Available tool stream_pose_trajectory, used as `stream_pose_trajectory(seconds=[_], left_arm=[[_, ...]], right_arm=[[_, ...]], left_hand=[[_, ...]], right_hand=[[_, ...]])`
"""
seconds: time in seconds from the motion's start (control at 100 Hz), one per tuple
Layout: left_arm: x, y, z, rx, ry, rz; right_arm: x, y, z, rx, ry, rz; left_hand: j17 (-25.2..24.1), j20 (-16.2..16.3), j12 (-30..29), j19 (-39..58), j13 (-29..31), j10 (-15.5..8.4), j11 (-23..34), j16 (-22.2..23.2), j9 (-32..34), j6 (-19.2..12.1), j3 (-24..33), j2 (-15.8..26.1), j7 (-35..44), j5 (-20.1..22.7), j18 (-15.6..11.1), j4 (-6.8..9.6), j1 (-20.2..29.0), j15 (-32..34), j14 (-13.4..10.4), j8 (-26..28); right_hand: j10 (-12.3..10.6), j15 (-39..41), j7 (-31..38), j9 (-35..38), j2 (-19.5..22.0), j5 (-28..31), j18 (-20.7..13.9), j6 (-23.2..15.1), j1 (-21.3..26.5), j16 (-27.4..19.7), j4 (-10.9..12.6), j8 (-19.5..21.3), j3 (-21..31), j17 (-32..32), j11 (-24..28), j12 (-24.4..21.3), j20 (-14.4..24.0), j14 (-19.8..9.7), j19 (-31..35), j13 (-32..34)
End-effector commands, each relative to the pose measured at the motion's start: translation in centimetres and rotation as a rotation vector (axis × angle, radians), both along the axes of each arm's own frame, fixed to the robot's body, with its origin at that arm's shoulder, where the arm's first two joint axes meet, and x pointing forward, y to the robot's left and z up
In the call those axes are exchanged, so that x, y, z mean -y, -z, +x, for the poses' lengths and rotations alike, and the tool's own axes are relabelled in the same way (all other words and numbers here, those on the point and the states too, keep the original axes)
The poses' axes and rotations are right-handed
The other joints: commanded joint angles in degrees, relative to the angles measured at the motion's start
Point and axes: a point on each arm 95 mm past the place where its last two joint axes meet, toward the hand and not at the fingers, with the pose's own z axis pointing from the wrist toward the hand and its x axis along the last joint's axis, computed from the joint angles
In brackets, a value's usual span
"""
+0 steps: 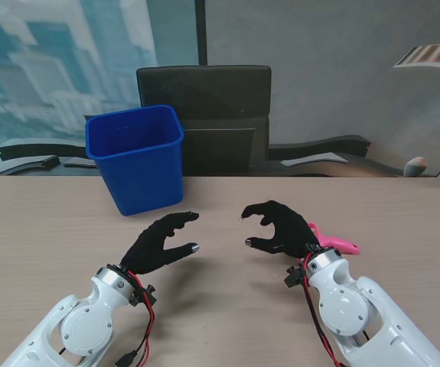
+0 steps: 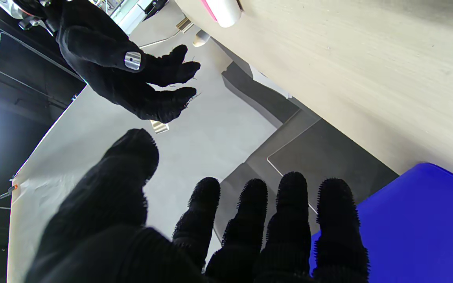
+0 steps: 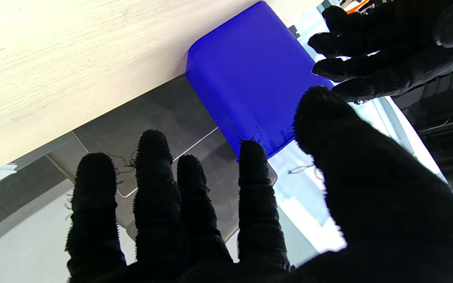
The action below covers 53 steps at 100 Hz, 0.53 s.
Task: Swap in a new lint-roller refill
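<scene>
Both hands hover empty with fingers spread and curled: the left hand (image 1: 158,243) and the right hand (image 1: 281,228) face each other over the wooden surface (image 1: 36,229). The pink lint roller (image 1: 334,241) lies just right of the right hand. A blue bin (image 1: 137,159) stands farther off, left.

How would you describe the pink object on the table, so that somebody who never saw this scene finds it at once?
Start at the wooden table and find the right hand, in a black glove. The pink object lies on the table just to that hand's right, partly hidden behind its wrist. It is the only pink thing here; the bin is blue and both hands are black.
</scene>
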Motion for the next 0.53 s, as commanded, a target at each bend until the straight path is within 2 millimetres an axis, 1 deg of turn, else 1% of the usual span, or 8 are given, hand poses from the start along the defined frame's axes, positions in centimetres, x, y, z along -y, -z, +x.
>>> stream_pose_trajectory(seconds=[0.0, 0.16, 0.52], left_arm=[[0.12, 0.16, -0.06, -0.014, 0.006, 0.007], [0.16, 0.16, 0.02, -0.018, 0.000, 0.012], [0.92, 0.06, 0.24, -0.036, 0.017, 0.009]], right_arm=[[-0.32, -0.04, -0.23, -0.002, -0.011, 0.004], [-0.14, -0.07, -0.30, -0.001, -0.008, 0.001], [0.56, 0.17, -0.26, -0.007, 0.006, -0.002]], left_hand=[[0.0, 1.2, -0.5, 1.1, 1.0, -0.2, 0.8, 0.7, 0.4, 0.2, 1.9, -0.8, 0.8, 0.8, -1.5, -0.56, -0.7, 1.3, -0.7, 0.8], [0.2, 1.3, -0.3, 1.5, 1.4, 0.0, 1.0, 1.0, 0.8, 0.5, 2.0, -0.8, 1.1, 1.3, -1.6, -0.51, -0.5, 1.7, -0.6, 0.9], [0.2, 1.4, -0.1, 1.9, 1.6, 0.1, 1.0, 1.4, 0.8, 0.4, 2.0, -0.6, 1.2, 1.0, -1.5, -0.39, -0.5, 2.2, -0.5, 1.1]], right_hand=[[-0.6, 0.0, 0.5, -0.2, 1.0, 0.9, -6.2, -0.2, 0.1, 0.2, 2.1, -0.2, 0.7, -0.1, 0.0, 0.5, -0.2, -2.7, 1.0, 0.3], [-0.6, 0.1, 0.5, -0.1, 1.3, 1.0, -6.1, -0.1, 0.0, 0.3, 2.0, -0.3, 0.6, -0.2, 0.0, 0.5, -0.2, -2.7, 1.1, 0.4], [-0.4, 0.5, 0.5, 0.0, 2.2, 1.1, -6.0, 0.0, 0.4, 0.5, 2.1, -0.3, 0.0, -0.4, 0.1, 0.7, -0.2, -2.5, 1.2, 0.3]])
